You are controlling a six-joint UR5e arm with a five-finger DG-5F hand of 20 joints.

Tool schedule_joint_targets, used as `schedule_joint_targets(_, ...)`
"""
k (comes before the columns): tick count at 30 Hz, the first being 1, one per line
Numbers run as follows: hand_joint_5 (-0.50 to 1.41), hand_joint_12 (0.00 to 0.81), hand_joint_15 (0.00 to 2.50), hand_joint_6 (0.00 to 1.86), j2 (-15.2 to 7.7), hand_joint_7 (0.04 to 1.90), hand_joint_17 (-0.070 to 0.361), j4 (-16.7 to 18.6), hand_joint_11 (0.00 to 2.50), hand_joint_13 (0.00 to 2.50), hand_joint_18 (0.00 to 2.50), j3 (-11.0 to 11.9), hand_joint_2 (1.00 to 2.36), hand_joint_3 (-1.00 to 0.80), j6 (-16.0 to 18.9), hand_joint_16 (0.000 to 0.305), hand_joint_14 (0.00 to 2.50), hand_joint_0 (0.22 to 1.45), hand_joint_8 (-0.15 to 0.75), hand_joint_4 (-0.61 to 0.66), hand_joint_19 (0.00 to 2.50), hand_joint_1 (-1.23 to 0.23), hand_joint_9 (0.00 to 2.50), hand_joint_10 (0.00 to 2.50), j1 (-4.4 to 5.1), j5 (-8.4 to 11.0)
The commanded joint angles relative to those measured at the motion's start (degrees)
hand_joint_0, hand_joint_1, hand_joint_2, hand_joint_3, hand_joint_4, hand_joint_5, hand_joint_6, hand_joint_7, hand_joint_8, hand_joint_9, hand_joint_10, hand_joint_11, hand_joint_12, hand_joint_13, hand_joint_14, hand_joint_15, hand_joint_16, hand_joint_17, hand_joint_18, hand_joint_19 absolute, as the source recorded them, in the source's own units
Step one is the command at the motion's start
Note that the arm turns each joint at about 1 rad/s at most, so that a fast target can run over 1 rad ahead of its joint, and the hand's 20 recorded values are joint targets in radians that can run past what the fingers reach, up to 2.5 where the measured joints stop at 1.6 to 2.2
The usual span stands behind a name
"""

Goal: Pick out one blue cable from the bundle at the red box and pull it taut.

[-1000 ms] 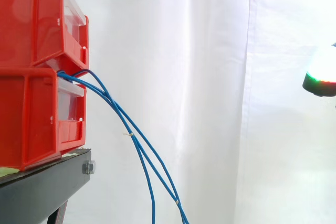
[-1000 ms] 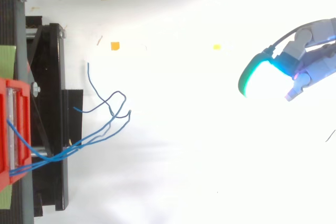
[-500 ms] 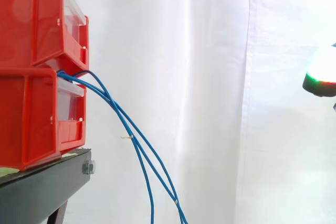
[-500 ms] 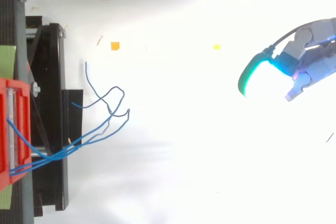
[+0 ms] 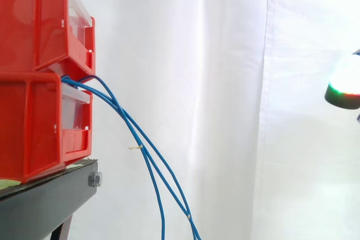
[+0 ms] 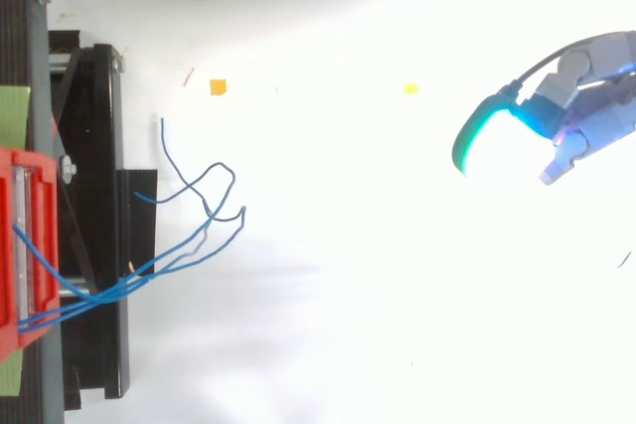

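- Fingers (image 6: 477,136) at the right edge of the top view are loosely curved and spread, open around nothing; one glowing pad also shows at the right edge of the side view.
- Hand (image 6: 586,111) has barely shifted over the last second, a slight drift toward the upper right, and is no nearer the work.
- Blue cables (image 5: 115,105) come out at the red box (image 5: 34,122) on the left, between the stacked bins, and sag in a loose bundle toward the bottom of the frame past the black stand (image 5: 45,200).
- From above, their free ends curl at centre left, well apart from the hand; they have swayed a little, nothing more.
- No strand is singled out or touched yet, so the task looks to be at its start, with the whole approach leftward not yet made.
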Motion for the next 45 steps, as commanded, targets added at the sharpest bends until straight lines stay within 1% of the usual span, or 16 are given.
schedule_joint_targets(1, -0.17, 0.398, 0.18, 0.50, -0.1, 0.73, 0.134, 2.6, 0.26, 0.50, 0.37, 0.0, 1.00, -0.44, -4.9, 0.060, 0.01, 0.59, 0.301, 0.28, 0.50, -0.58, 0.77, 0.01, 0.15, 1.55)
schedule_joint_targets(5, -0.17, 0.400, 0.18, 0.50, -0.3, 0.73, 0.134, 7.5, 0.26, 0.50, 0.37, 0.0, 1.01, -0.44, -8.8, 0.060, 0.01, 0.59, 0.300, 0.28, 0.50, -0.58, 0.77, 0.01, 0.50, 3.58)
schedule_joint_targets(6, -0.17, 0.400, 0.19, 0.50, -1.5, 0.73, 0.135, 11.4, 0.26, 0.50, 0.37, 0.0, 1.00, -0.44, -11.4, 0.060, 0.01, 0.59, 0.302, 0.28, 0.50, -0.58, 0.78, 0.01, 0.68, 4.63)
schedule_joint_targets(7, -0.17, 0.400, 0.19, 0.50, -2.5, 0.73, 0.135, 13.0, 0.27, 0.50, 0.38, 0.0, 1.00, -0.44, -12.3, 0.060, 0.01, 0.59, 0.302, 0.28, 0.51, -0.58, 0.78, 0.01, 0.77, 4.81)
schedule_joint_targets(12, -0.17, 0.400, 0.19, 0.50, -4.1, 0.73, 0.134, 15.0, 0.27, 0.51, 0.38, 0.0, 1.00, -0.44, -12.9, 0.060, 0.01, 0.59, 0.302, 0.28, 0.50, -0.58, 0.78, 0.01, 1.12, 4.81)
schedule_joint_targets(16, -0.17, 0.402, 0.19, 0.50, -5.9, 0.73, 0.134, 18.4, 0.28, 0.51, 0.39, 0.0, 1.00, -0.44, -14.1, 0.060, 0.01, 0.59, 0.303, 0.28, 0.51, -0.57, 0.78, 0.01, 1.38, 5.33)
schedule_joint_targets(17, -0.17, 0.402, 0.20, 0.50, -7.4, 0.73, 0.134, 20.4, 0.26, 0.51, 0.39, 0.4, 1.00, -0.44, -15.8, 0.060, 0.01, 0.59, 0.302, 0.28, 0.51, -0.57, 0.78, 0.01, 1.56, 6.48)
schedule_joint_targets(19, -0.17, 0.403, 0.20, 0.50, -8.6, 0.73, 0.134, 21.9, 0.28, 0.51, 0.39, 0.4, 1.00, -0.44, -16.9, 0.060, 0.01, 0.59, 0.302, 0.28, 0.51, -0.57, 0.78, 0.01, 1.65, 6.92)
schedule_joint_targets(25, -0.17, 0.403, 0.20, 0.50, -12.5, 0.73, 0.134, 27.6, 0.27, 0.52, 0.40, 2.5, 1.00, -0.44, -17.4, 0.060, 0.01, 0.59, 0.302, 0.28, 0.52, -0.57, 0.78, 0.01, 1.73, 6.92)
schedule_joint_targets(29, -0.17, 0.401, 0.21, 0.50, -13.9, 0.73, 0.134, 29.9, 0.27, 0.53, 0.40, 2.8, 1.00, -0.44, -18.9, 0.060, 0.01, 0.59, 0.302, 0.29, 0.52, -0.57, 0.78, 0.01, 1.82, 7.09)
schedule_joint_targets(30, -0.17, 0.402, 0.20, 0.50, -15.3, 0.73, 0.134, 31.5, 0.27, 0.53, 0.40, 2.9, 1.01, -0.44, -19.2, 0.060, 0.01, 0.59, 0.302, 0.29, 0.52, -0.58, 0.78, 0.01, 1.82, 7.00)
schedule_joint_targets(32, -0.17, 0.403, 0.20, 0.50, -17.1, 0.73, 0.134, 34.3, 0.28, 0.53, 0.40, 3.3, 1.00, -0.44, -18.6, 0.060, 0.01, 0.59, 0.303, 0.29, 0.52, -0.58, 0.78, 0.01, 1.56, 7.09)
schedule_joint_targets(33, -0.17, 0.402, 0.20, 0.50, -17.1, 0.73, 0.134, 34.3, 0.27, 0.53, 0.40, 3.3, 1.00, -0.44, -18.6, 0.060, 0.01, 0.59, 0.302, 0.29, 0.52, -0.58, 0.78, 0.01, 1.56, 7.09)
schedule_joint_targets(34, -0.17, 0.403, 0.20, 0.50, -18.1, 0.73, 0.135, 36.4, 0.28, 0.53, 0.40, 4.1, 1.00, -0.44, -17.5, 0.060, 0.01, 0.59, 0.303, 0.29, 0.52, -0.57, 0.78, 0.01, 1.56, 7.27)
schedule_joint_targets(38, -0.17, 0.404, 0.21, 0.50, -18.7, 0.73, 0.135, 37.6, 0.28, 0.53, 0.41, 4.8, 1.01, -0.44, -17.7, 0.060, 0.01, 0.59, 0.304, 0.29, 0.53, -0.58, 0.78, 0.01, 1.82, 7.09)
schedule_joint_targets(45, -0.16, 0.403, 0.21, 0.50, -19.0, 0.73, 0.134, 38.3, 0.28, 0.54, 0.41, 4.8, 1.00, -0.44, -20.9, 0.060, 0.01, 0.59, 0.304, 0.29, 0.53, -0.58, 0.77, 0.01, 1.82, 7.00)
